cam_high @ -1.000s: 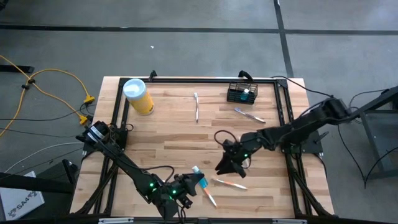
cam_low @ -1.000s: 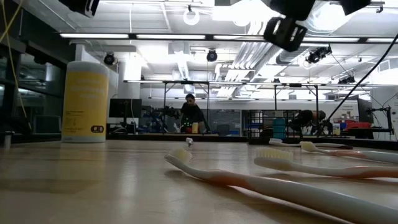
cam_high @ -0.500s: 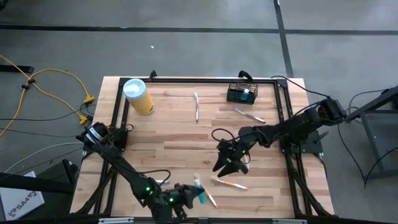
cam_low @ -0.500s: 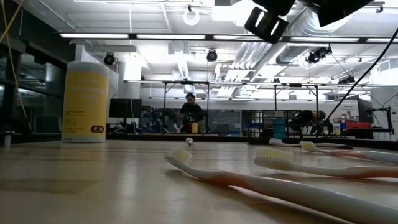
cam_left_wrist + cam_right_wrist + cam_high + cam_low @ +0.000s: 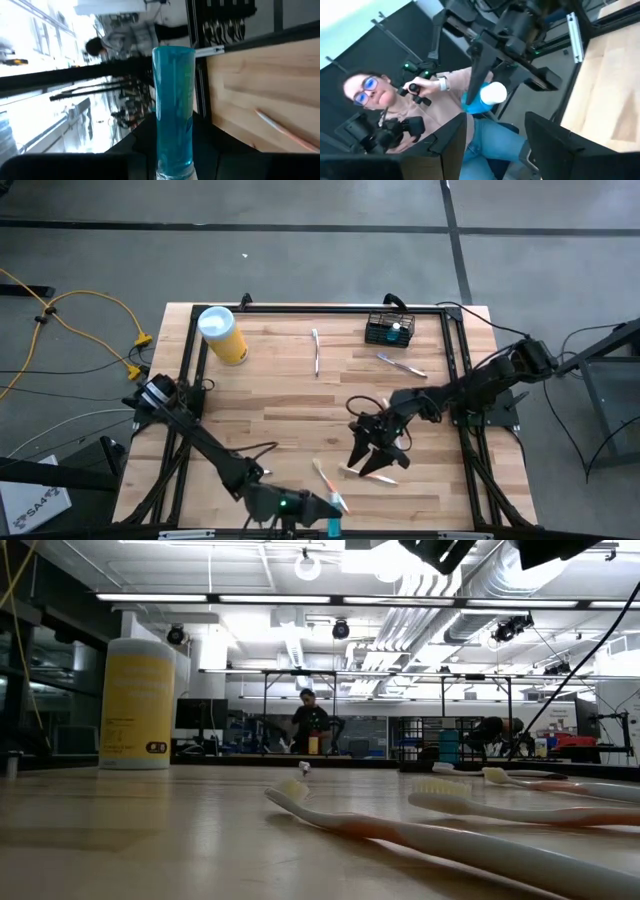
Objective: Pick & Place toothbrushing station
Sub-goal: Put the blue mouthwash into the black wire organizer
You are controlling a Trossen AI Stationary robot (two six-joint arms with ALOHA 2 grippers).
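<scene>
Jaws of left gripper (image 5: 328,525) clamped on a blue tube (image 5: 173,107), off the worktop's (image 5: 270,395) near edge. Jaws of right gripper (image 5: 372,463) partly open, empty, above an orange-handled toothbrush (image 5: 368,476) mid-worktop. Toothbrushing station (image 5: 389,330) upright at far right corner, well apart from both.

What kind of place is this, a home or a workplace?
Probably a robotics lab or workshop. The wooden table stands on a bare concrete floor, yellow cables lie loose beside it, and the low view shows exposed ceiling ducts.
</scene>
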